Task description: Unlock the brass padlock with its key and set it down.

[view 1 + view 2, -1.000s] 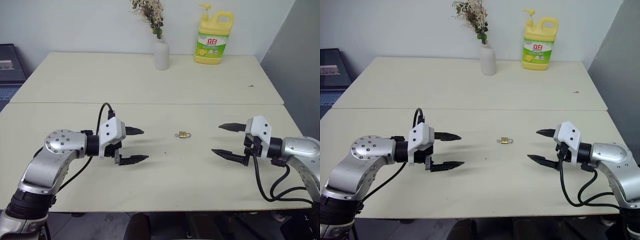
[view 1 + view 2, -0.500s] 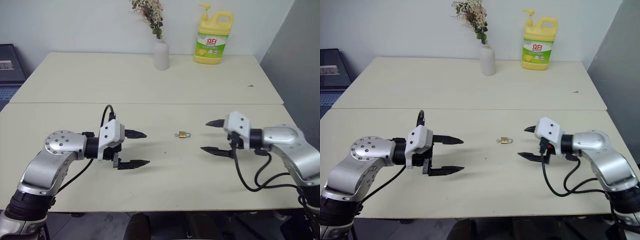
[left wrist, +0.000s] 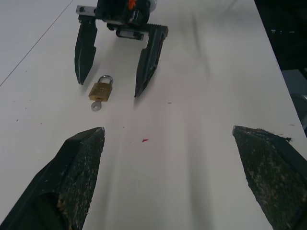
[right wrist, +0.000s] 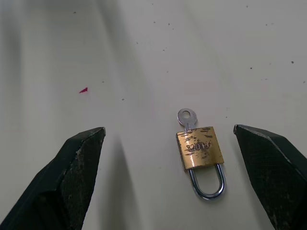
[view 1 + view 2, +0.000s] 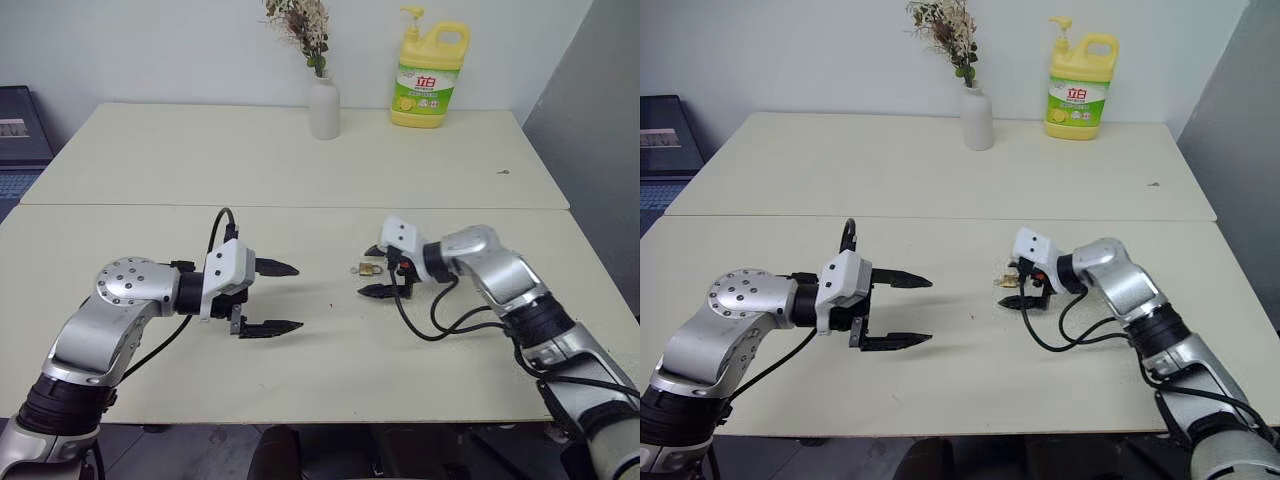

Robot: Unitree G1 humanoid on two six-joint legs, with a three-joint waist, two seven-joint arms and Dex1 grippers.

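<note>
Cream table (image 5: 300,160) holds the brass padlock (image 4: 200,148), the key (image 4: 186,116) in its base. Right gripper (image 3: 111,90) straddles it, jaws spread; left gripper (image 5: 272,297) spread too, empty

Soft, even light fell from overhead, bright across the pale tabletop (image 5: 300,150), with no harsh glare. Shadows were faint and short beneath each tool. In the left wrist view the near fingers (image 3: 72,177) were slightly soft, and streaky blur smeared the far surface. The brass padlock (image 4: 200,148) was sharp, its face gleaming mildly.
</note>
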